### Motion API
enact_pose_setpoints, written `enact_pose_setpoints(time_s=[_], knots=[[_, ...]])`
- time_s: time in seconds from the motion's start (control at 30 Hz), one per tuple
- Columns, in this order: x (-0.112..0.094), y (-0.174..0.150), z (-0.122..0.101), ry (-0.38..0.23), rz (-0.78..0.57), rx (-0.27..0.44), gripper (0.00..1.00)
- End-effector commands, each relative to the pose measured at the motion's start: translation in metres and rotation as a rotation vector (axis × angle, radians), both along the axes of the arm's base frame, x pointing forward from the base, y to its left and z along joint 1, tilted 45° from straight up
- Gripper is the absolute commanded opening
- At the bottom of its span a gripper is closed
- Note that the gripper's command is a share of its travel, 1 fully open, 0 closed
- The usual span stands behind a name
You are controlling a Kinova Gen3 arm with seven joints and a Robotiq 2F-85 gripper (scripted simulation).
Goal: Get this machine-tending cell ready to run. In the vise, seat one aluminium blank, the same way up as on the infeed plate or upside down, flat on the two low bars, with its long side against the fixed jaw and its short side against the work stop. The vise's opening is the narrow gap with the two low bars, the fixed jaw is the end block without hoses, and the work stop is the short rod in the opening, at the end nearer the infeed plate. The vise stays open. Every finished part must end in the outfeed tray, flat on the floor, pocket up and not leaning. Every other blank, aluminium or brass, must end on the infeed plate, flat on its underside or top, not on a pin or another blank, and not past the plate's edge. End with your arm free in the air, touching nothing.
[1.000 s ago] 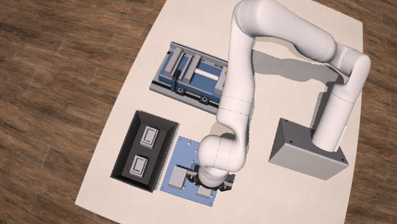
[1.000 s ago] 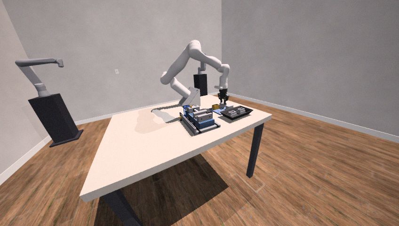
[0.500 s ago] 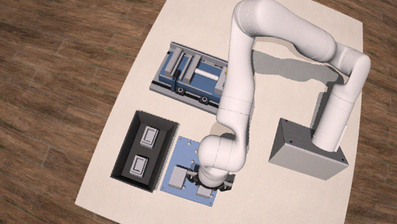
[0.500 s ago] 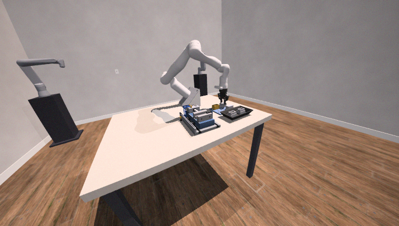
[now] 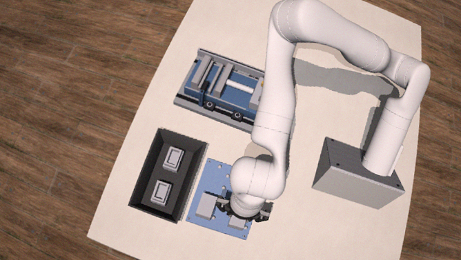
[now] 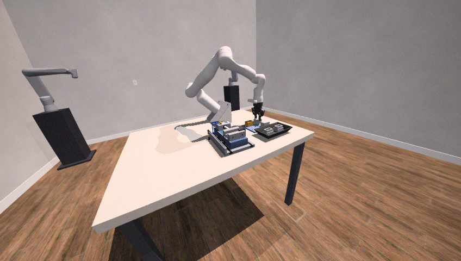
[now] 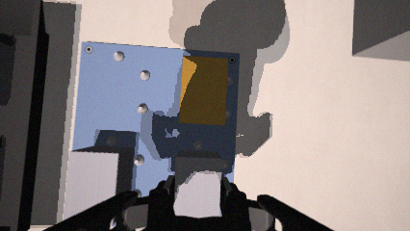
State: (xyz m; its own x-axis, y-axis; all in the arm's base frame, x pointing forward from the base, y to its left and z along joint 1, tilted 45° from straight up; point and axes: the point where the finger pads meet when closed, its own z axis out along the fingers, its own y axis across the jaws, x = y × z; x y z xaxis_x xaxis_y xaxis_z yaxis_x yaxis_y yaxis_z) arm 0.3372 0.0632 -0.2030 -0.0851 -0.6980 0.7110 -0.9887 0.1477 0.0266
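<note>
My gripper is shut on a grey aluminium blank at the near right part of the blue infeed plate; I cannot tell whether the blank is lifted off the plate. In the top view the gripper hangs straight down over this blank. A second aluminium blank lies on the plate's left side. A brass blank lies at the plate's far right corner, in the arm's shadow. Two finished parts lie pocket up in the black outfeed tray. The blue vise stands open with nothing in its gap.
Several short pins stick up from the plate between the blanks. The tray's wall runs along the plate's left edge. The arm's grey base block stands to the right of the plate.
</note>
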Motion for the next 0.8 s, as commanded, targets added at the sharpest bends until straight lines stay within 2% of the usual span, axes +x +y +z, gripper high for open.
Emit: enact_pose_setpoints(time_s=[0.0,0.4,0.77], knots=[[0.001,-0.002,-0.003,-0.007,-0.001,0.002,0.00],[0.004,0.007,0.004,-0.011,-0.003,0.005,0.00],[0.009,0.037,0.036,-0.011,-0.003,0.001,0.00]])
